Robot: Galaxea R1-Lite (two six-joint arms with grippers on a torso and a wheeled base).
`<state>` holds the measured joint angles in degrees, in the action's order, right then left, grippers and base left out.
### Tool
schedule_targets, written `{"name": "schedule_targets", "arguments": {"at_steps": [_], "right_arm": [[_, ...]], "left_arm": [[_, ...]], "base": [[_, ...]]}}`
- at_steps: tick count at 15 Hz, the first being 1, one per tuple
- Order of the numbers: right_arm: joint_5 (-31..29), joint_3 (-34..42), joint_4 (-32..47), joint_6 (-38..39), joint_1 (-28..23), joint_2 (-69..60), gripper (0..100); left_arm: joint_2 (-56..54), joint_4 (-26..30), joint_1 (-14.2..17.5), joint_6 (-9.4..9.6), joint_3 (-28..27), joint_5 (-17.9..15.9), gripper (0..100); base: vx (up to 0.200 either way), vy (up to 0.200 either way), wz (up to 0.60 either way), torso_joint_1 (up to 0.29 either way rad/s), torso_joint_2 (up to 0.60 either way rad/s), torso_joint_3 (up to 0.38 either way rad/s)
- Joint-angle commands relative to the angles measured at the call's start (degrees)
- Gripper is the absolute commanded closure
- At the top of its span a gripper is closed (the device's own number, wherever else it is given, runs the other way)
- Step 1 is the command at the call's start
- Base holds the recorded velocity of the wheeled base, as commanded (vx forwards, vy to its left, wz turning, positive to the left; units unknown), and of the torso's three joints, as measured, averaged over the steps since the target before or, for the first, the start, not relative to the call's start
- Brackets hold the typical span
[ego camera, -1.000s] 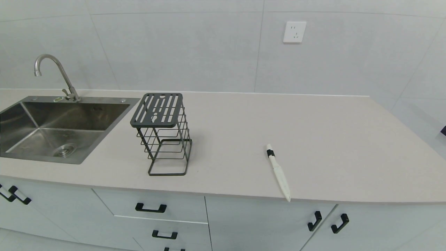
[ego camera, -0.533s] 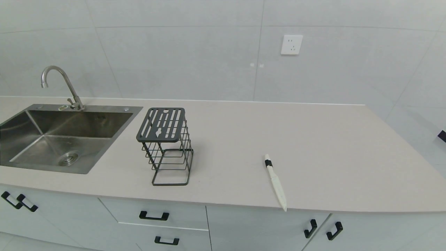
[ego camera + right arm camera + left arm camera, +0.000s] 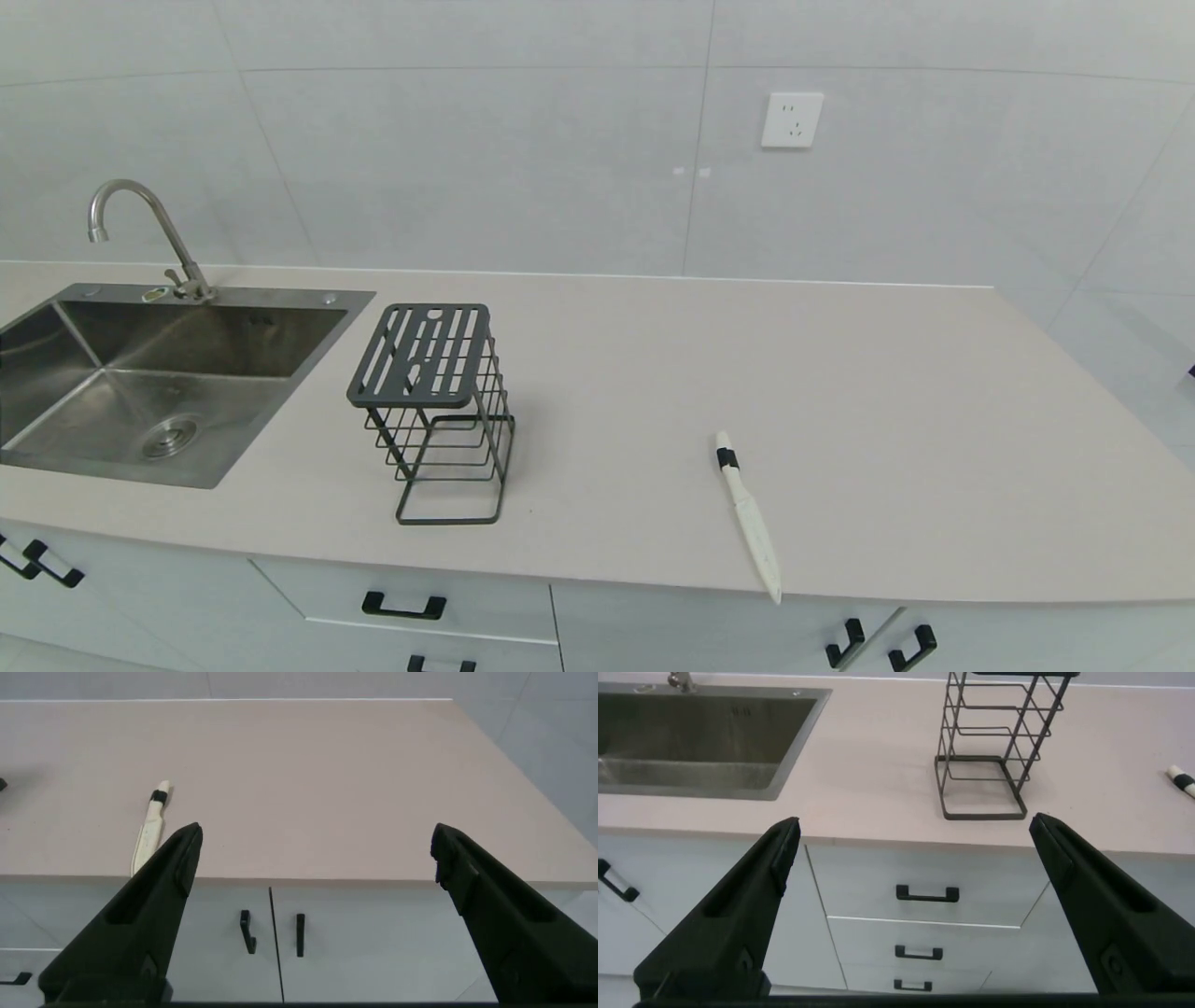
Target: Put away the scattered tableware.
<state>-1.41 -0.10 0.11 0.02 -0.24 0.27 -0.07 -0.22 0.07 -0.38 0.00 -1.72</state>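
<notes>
I am holding both arms low in front of the cabinets, short of the counter. The left gripper is standing with its fingers spread wide and nothing between them, and so is the right gripper. The knife is lying flat on the counter's right half, well apart from the rack. Its pointed end is sitting at the front edge, and its blunt end, with the black band, is pointing toward the wall.

I am judging it to be light, stiff and smooth, so it is likely to skid or swivel if one finger touches first. Because it is lying so low, I am planning to pinch it across its width in the thicker stretch just in front of the band, using the right gripper, which is nearer. I am avoiding the thin tip, where a nudge could tip it off the edge.
</notes>
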Motion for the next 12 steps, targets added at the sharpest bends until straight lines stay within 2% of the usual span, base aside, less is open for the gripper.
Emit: {"name": "schedule_targets", "arguments": {"at_steps": [1, 4, 12], "right_arm": [[0.0, 0.0, 0.0, 0.0, 0.0, 0.1, 0], [0.0, 0.0, 0.0, 0.0, 0.1, 0.1, 0], [0.0, 0.0, 0.0, -0.1, 0.1, 0.1, 0]], "left_arm": [[0.1, 0.0, 0.0, -0.06, 0.0, 0.0, 0], [0.1, -0.1, 0.0, -0.06, 0.0, 0.0, 0], [0.1, 0.0, 0.0, 0.03, 0.0, 0.0, 0]], "base": [[0.0, 0.0, 0.0, 0.051, -0.06, -0.051], [0.0, 0.0, 0.0, 0.141, -0.29, -0.136], [0.0, 0.0, 0.0, 0.005, -0.01, -0.003]]}}
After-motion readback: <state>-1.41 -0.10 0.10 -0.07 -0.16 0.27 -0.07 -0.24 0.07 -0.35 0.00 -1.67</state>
